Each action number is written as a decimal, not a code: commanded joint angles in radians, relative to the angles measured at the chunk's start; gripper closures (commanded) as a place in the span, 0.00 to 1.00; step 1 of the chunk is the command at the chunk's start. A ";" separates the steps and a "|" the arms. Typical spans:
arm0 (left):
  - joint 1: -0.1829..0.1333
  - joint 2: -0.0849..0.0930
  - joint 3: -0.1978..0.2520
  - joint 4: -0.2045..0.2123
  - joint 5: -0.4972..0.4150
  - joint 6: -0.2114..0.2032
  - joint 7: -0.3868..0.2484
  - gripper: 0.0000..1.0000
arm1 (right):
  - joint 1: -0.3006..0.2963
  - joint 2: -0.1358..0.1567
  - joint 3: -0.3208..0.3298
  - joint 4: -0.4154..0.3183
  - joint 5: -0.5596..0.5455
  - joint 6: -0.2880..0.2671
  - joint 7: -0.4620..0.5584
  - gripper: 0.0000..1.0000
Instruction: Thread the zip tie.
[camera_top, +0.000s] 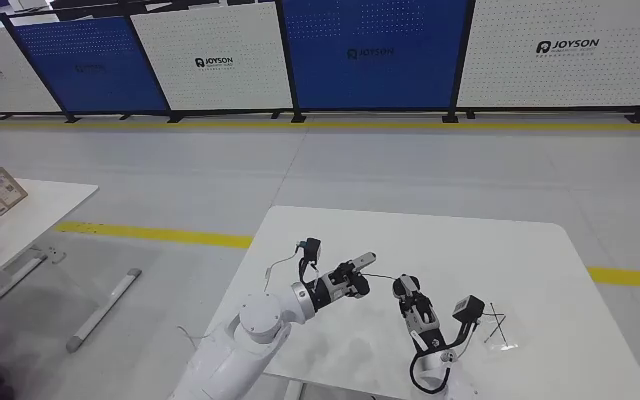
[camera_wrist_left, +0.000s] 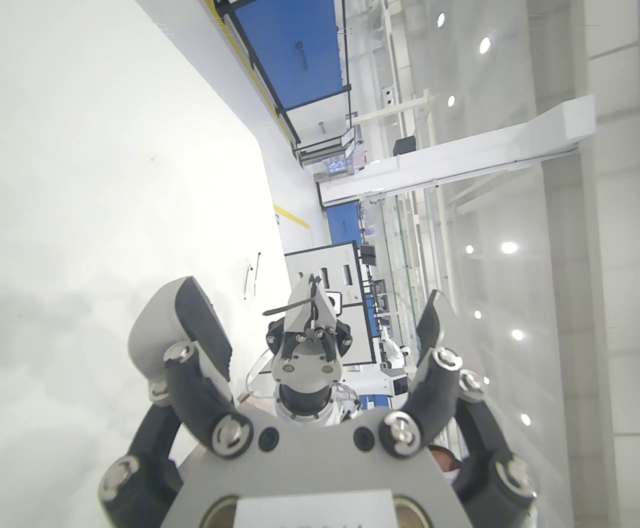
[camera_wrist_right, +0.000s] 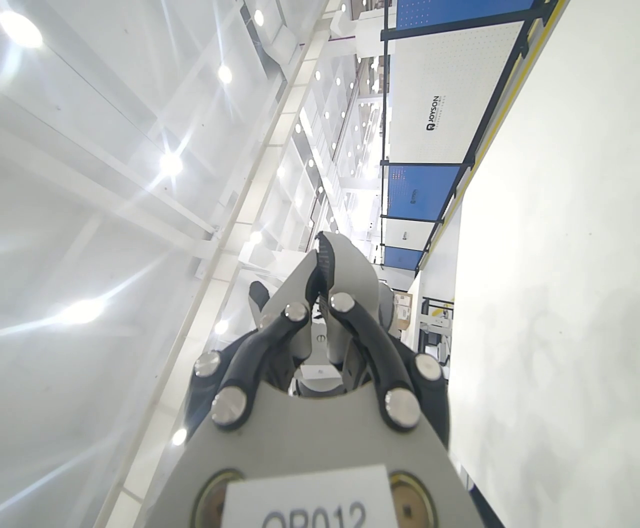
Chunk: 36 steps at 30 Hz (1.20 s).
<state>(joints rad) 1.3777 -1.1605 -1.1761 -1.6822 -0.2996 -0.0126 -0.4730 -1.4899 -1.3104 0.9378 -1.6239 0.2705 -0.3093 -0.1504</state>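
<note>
Both arms are up over the near half of the table (camera_top: 500, 240), tips facing each other. R gripper (camera_wrist_left: 314, 292) has its fingers pressed together w/ the tie (camera_wrist_left: 289, 306) pinched between them. The black strap sticks out sideways from the tips, free end in the air. L gripper (camera_top: 358, 270) sits just opposite, fingers (camera_wrist_left: 200, 320) wide apart, nothing between them. So R has the tie, and L is the free one, nearest for the catch.

Key relation: from above, a thin dark line runs from R's tips across toward L's, approx. along the near edge, so the strap's long axis points at L's gap. Whether its end sits between L's pads or stops just short, can't tell; the line's too thin. In L's wrist view the strap slants off toward the table side, not straight into the gap. I'd judge L needs a small re-aim before closing.

Which end R holds, head or tail, isn't readable.

Room: the far and left edges are well apart from both grippers, so there's space to swing. Spare ties (camera_top: 495, 328) lie near the right edge, beyond R's wrist, apart from the work. Risk, imo: the strap looks floppy, so an off-axis pinch could bend it away.
</note>
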 joint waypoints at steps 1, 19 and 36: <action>0.001 0.000 0.002 -0.001 0.003 -0.002 0.007 0.00 | 0.000 0.000 0.000 0.000 0.000 0.000 0.000 1.00; -0.004 -0.002 0.014 0.008 0.014 -0.048 0.032 0.51 | 0.000 0.000 0.000 0.000 0.000 0.000 0.000 1.00; -0.001 0.003 0.033 0.002 0.079 -0.035 0.023 0.78 | 0.000 0.000 0.000 0.000 0.000 0.000 0.000 1.00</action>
<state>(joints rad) 1.3752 -1.1583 -1.1418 -1.6790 -0.2211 -0.0472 -0.4462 -1.4899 -1.3104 0.9378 -1.6239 0.2705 -0.3092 -0.1504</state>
